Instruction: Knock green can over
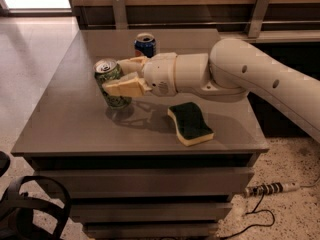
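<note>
Okay, green can is held left-centre just above the table, roughly upright. Gripper is closed on its upper half. Likely light, thin-walled and slick, so it tips easily; hold it round the sides, squeezing gently.

Swirl-patterned green can, silver top up, leans slightly toward 11 o'clock at the table's 9 o'clock side, pincer gripping it from 3 o'clock
</note>
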Controlling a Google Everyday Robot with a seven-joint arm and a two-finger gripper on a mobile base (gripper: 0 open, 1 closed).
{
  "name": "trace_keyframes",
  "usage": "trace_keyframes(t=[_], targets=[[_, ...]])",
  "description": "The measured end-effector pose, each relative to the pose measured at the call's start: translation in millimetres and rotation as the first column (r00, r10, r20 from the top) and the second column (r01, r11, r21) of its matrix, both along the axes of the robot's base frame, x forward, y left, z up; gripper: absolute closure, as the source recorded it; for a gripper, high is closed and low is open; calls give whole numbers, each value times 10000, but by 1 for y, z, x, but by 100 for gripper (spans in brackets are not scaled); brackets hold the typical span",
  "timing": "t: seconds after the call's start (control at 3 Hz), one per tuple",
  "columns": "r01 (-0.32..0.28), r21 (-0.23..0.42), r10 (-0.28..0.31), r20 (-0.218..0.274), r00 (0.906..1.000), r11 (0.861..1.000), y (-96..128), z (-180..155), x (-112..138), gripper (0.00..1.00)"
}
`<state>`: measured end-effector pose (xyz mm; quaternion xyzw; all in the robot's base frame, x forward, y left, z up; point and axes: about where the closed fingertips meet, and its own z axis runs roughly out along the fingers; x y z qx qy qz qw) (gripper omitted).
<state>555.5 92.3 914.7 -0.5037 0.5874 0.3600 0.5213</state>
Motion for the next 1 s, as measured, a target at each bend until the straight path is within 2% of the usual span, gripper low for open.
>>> trace_keyframes(t=[0.33,0.67,1.0], targets=[[-40,-947,36,-44,10000,9955,-8,17,10,100],[-79,-2266,35,-197,9998,9740,-14,28,12,100],[-82,-3418,43,-121,9999,9397,-13,33,8,100]])
